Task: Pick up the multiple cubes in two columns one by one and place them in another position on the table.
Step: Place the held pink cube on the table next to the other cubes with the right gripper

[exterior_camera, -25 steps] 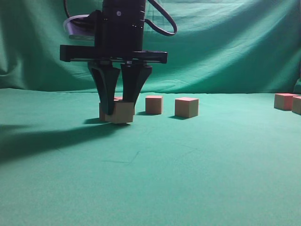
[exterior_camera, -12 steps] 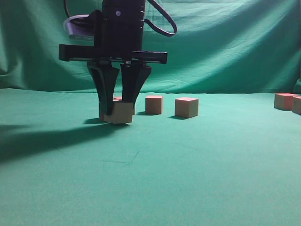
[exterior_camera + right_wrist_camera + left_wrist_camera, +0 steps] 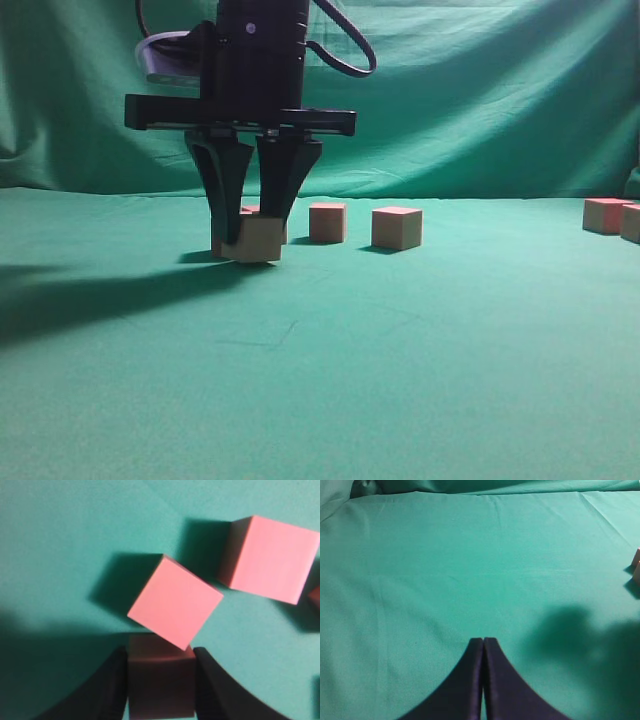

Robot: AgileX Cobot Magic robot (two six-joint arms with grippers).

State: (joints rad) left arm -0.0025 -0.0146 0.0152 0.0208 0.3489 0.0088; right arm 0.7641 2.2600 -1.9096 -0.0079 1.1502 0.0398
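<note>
The right tool [image 3: 252,240] is clamped on a cube [image 3: 257,241] and has held it still over the last second — it now sits just clear of the desk [image 3: 400,340], beside its neighbours [image 3: 175,601]. So the pick looks secure. The left tool [image 3: 483,645] is closed and empty.

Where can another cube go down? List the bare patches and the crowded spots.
Free: the near table in front of the right gripper, and the cloth between the third cube and the far-right cubes. Crowded: around the held cube, which touches a tilted cube.
</note>
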